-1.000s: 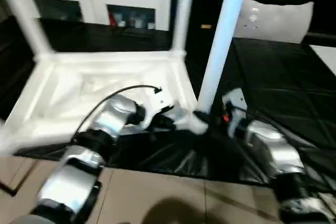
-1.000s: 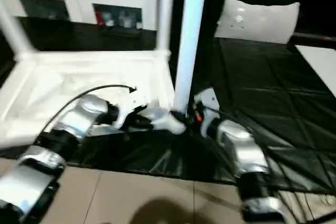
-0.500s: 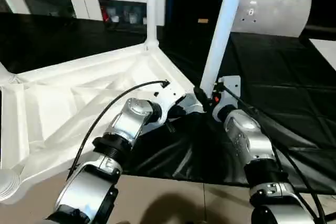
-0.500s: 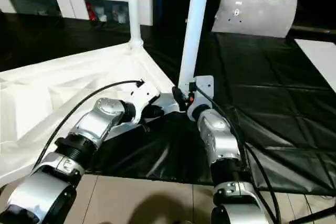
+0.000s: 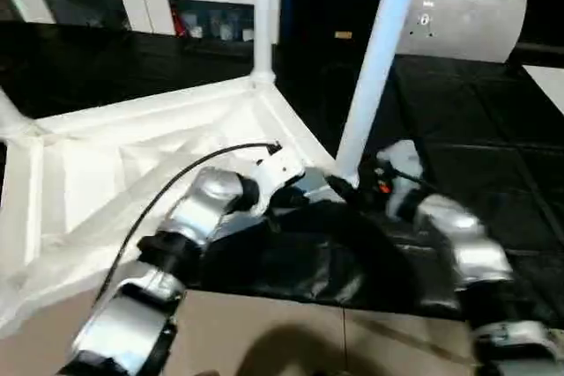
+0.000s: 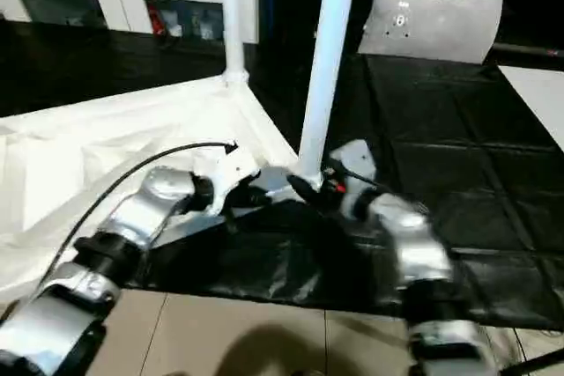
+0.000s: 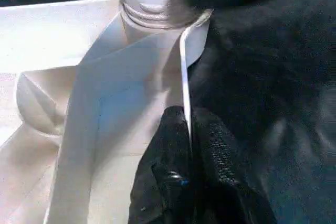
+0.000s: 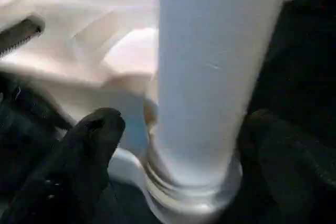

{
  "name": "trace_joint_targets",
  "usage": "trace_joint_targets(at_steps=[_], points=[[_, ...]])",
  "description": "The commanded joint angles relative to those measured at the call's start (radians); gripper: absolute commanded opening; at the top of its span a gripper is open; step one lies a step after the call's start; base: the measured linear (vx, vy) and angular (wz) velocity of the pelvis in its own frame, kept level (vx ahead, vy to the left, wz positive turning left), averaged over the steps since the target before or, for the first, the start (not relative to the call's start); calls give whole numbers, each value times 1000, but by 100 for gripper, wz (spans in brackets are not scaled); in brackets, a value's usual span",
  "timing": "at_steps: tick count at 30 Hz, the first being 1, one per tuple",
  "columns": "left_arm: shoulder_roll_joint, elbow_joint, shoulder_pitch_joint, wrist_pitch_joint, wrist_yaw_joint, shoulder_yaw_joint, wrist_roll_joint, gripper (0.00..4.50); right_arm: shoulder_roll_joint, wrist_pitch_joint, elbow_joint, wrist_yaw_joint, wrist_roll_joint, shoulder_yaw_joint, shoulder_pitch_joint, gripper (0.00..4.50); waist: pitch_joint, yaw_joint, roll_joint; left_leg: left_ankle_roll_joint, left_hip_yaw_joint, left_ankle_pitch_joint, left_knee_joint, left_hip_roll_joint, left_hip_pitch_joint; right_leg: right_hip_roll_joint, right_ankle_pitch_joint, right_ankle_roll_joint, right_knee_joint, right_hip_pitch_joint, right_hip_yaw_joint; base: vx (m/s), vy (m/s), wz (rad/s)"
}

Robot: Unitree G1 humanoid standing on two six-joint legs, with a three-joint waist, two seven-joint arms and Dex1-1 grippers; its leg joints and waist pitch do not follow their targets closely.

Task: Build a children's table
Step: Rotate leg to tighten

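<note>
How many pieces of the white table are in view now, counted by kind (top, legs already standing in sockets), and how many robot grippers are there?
Table top: 1
Legs standing in corner sockets, back, near, left: 3
Grippers, left and right: 2
Total: 6

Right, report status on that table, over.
Left gripper shut on table top rim. Right gripper open, fingers either side of near leg, seated upright in its socket. Nothing in the way.

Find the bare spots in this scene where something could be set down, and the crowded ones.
Free: black mat right of the near leg, before the curved grey-white panel. Crowded: the table top corner, where the left pincer pinches its rim and the right pincer flanks the leg.
</note>
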Motion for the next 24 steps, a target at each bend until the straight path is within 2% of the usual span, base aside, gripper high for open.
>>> trace_joint_targets(at_steps=[1,2,4,5,8,11,12,14,15,20,21,24], points=[[47,-10,9,-44,-104,-46,15,0,-49,15,-32,140,25,39,14,446,-77,6,-1,109,-28,-110,-61,61,3,-89,-151,-240,-56,70,62,0,0,0],[62,-12,11,-63,-142,-54,11,0,-68,14,-36,184,33,51,16,446,-75,7,-4,110,-29,-120,-62,61,1,-89,-182,-230,-59,71,61,0,0,0],[80,-16,14,-102,-194,-64,3,0,-85,10,-37,231,41,62,17,446,-75,10,-2,107,-28,-123,-61,63,2,-89,-209,-219,-61,69,61,0,0,0],[126,-17,20,-174,-307,-92,-5,0,-120,-17,-31,364,68,86,13,446,-75,14,-1,102,-27,-121,-62,65,3,-89,-215,-218,-61,66,60,0,0,0],[151,11,10,-228,-326,-115,19,0,-140,-32,-18,455,76,106,7,446,-76,23,-3,101,-25,-128,-61,71,4,-88,-207,-221,-56,63,60,0,0,0],[169,19,7,-282,-394,-130,5,0,-145,-13,6,543,98,116,-9,446,-76,38,0,87,-25,-129,-62,73,8,-91,-210,-226,-54,59,62,0,0,0],[175,17,6,-295,-421,-135,-1,0,-148,-11,12,568,104,122,-15,429,-76,42,-1,81,-26,-130,-62,73,8,-91,-214,-225,-53,59,61,0,0,0],[179,17,5,-307,-444,-138,-5,0,-151,-10,17,589,109,127,-20,429,-76,48,0,75,-25,-135,-62,73,9,-93,-224,-222,-54,59,62,0,0,0],[183,13,6,-311,-463,-141,-9,0,-153,-11,21,601,108,132,-24,414,-75,51,-1,69,-24,-140,-62,72,11,-92,-235,-219,-56,57,62,0,0,0],[191,9,0,-360,-542,-164,-23,0,-153,-4,45,673,122,153,-44,381,-75,57,-3,60,-25,-136,-62,71,9,-94,-281,-200,-58,58,62,0,0,0],[193,10,-1,-372,-555,-171,-20,0,-151,2,44,690,123,159,-44,357,-76,59,-3,59,-26,-132,-62,71,9,-93,-278,-199,-57,57,62,0,0,0],[194,9,-2,-380,-565,-176,-17,0,-148,6,41,702,123,164,-42,342,-77,65,-3,59,-26,-122,-61,72,9,-94,-258,-201,-54,57,62,0,0,0]])
